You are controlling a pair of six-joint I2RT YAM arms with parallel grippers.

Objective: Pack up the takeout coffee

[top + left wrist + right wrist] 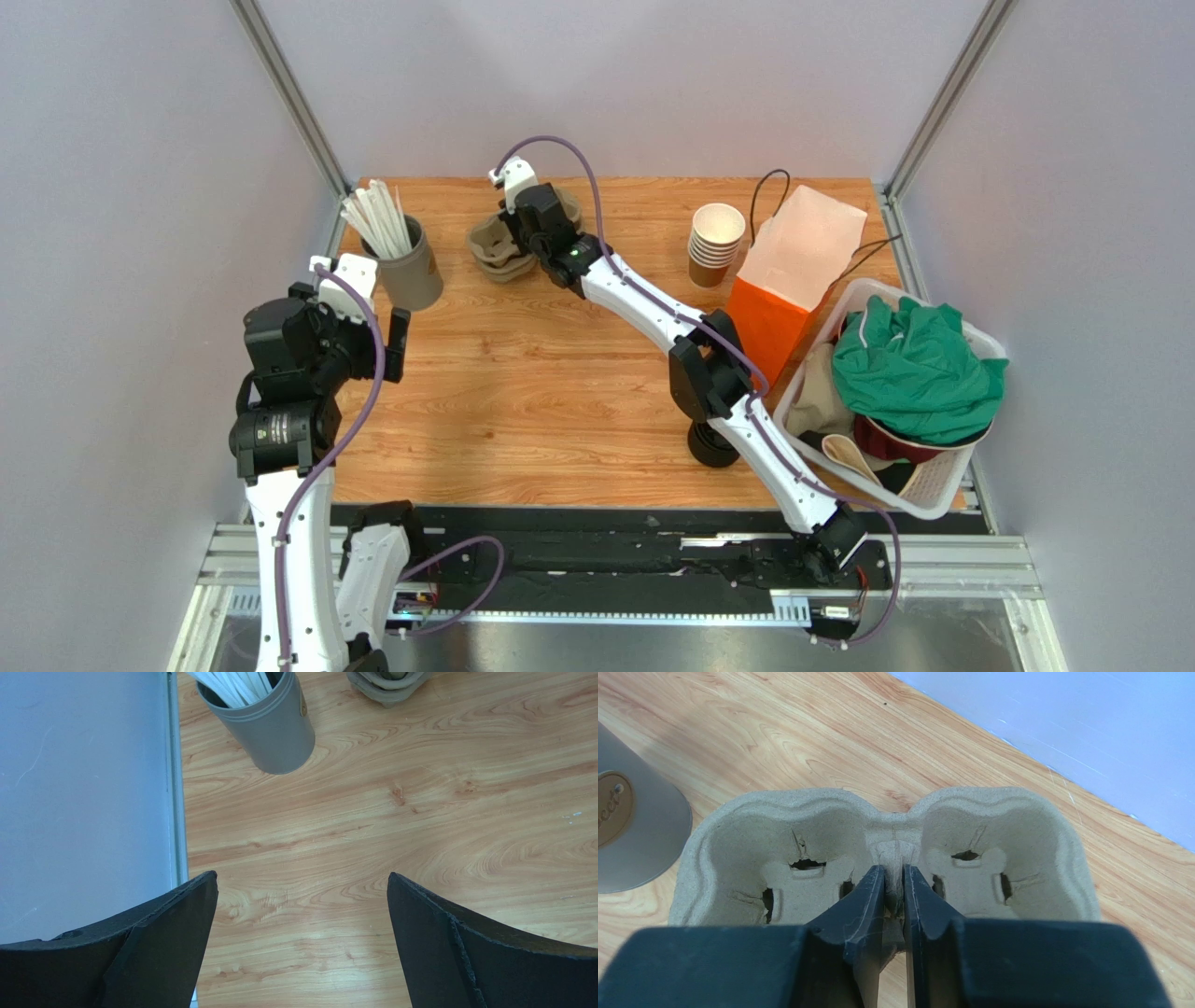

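Observation:
No lidded brown cup shows in any view; the takeout coffee is hidden or out of view. A grey pulp two-cup carrier lies at the far left-centre of the wooden table. My right gripper reaches out to it. In the right wrist view this gripper is shut on the carrier's middle ridge between its two empty wells. My left gripper hovers over the table's left side; in the left wrist view the gripper is open and empty above bare wood.
A grey holder of white sticks stands beside the carrier at the far left. A stack of lidless brown cups, an orange and white paper bag and a white basket of cloth stand at the right. A black round thing sits under my right arm.

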